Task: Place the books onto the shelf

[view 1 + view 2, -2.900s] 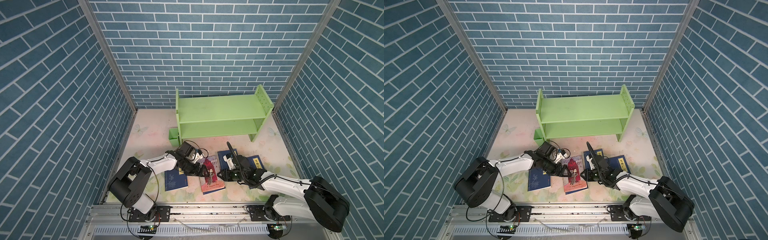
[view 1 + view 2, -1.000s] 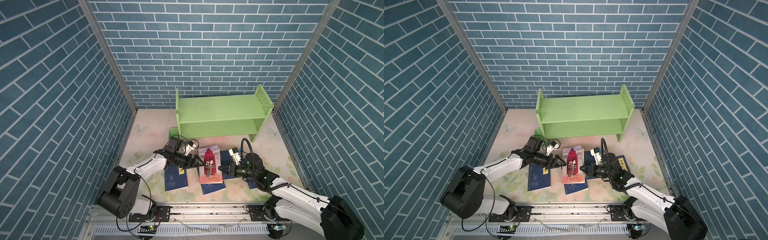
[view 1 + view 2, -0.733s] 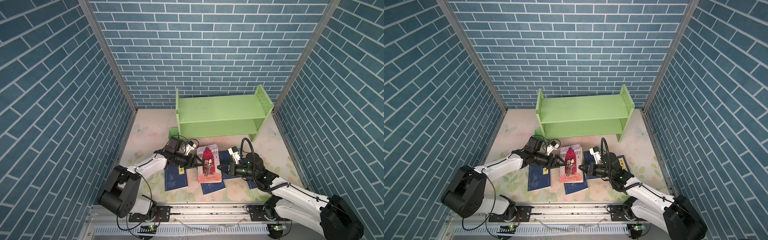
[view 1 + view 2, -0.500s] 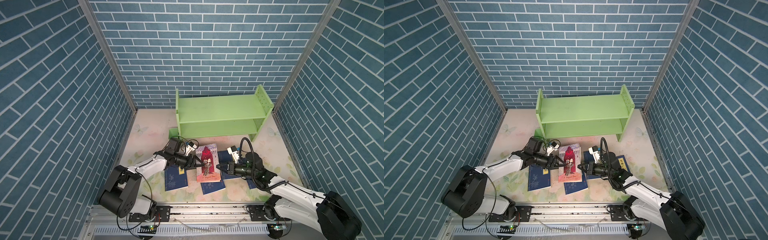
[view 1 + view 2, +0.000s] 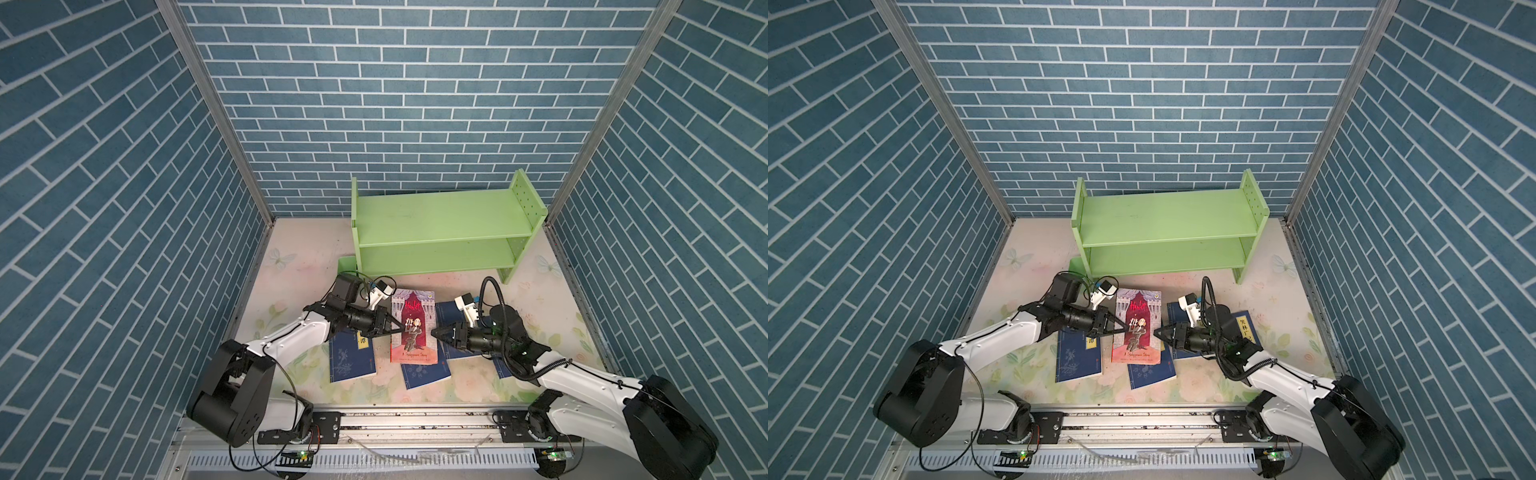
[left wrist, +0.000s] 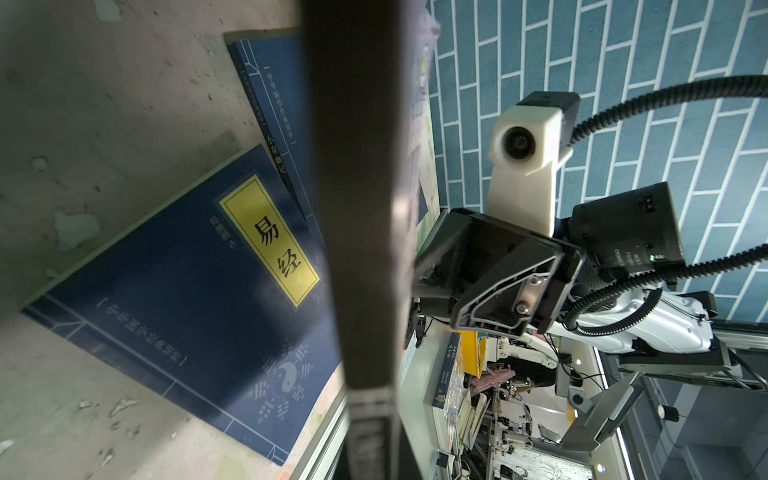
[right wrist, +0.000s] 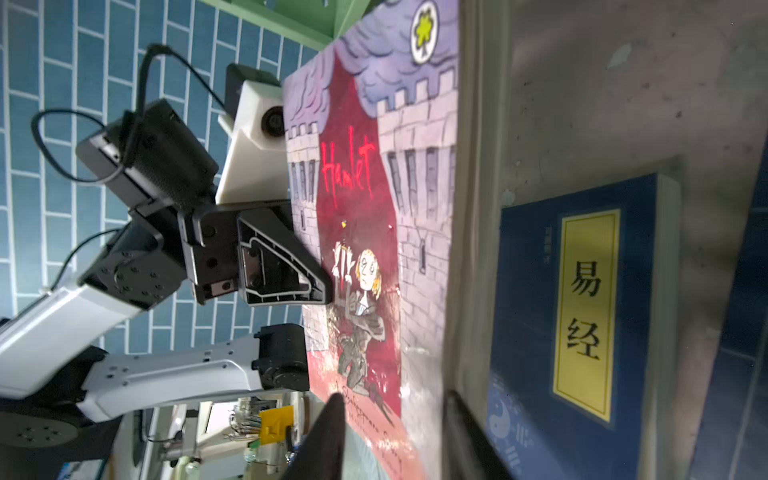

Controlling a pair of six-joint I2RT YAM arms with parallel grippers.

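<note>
Red-and-grey illustrated paperback (image 5: 413,328) hangs clear of the tabletop (image 5: 299,270), above the dark blue paperbacks with yellow labels (image 5: 351,359) and nearer than the light green two-tier shelf (image 5: 436,220) — both tiers bare; left jaws are clamped on its left edge; right jaws stand parted astride its right edge, gripping nothing. Judgement: a handover, readying the book for a carry to the shelf from the left. Against a second ago the roles have swapped — the right jaws then pinched it while the left stood wide; the book itself has scarcely shifted.

Raised book (image 5: 415,316) bars the middle — shelf (image 5: 436,216) front open.
</note>
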